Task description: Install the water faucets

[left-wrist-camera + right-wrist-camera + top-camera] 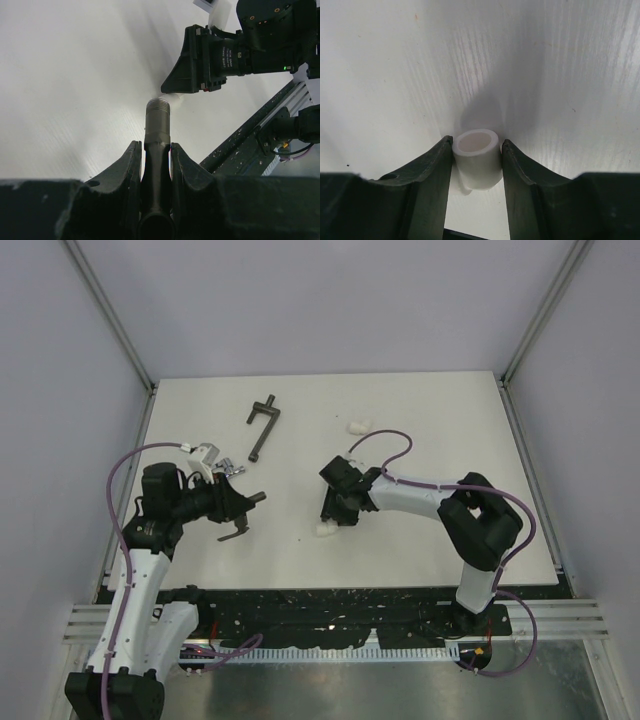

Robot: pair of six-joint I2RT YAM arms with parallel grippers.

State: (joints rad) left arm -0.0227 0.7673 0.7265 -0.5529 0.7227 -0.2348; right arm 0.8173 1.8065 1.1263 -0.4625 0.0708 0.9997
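One dark faucet (157, 117) clenched in left pincer (155, 146), right pincer (477, 142) seemingly gripping white fitting (477, 167)

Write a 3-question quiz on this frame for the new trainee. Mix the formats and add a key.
1. True or false: the left gripper is shut on the dull dark grey metal faucet, with the threaded end pointing away from the gripper.
2. What does the right gripper hold? A) a roll of tape B) the white plastic elbow fitting C) nothing
3. Short answer: is the faucet's threaded end in the fitting yet?

Key
1. True.
2. B.
3. No. The top view shows bare table between them.
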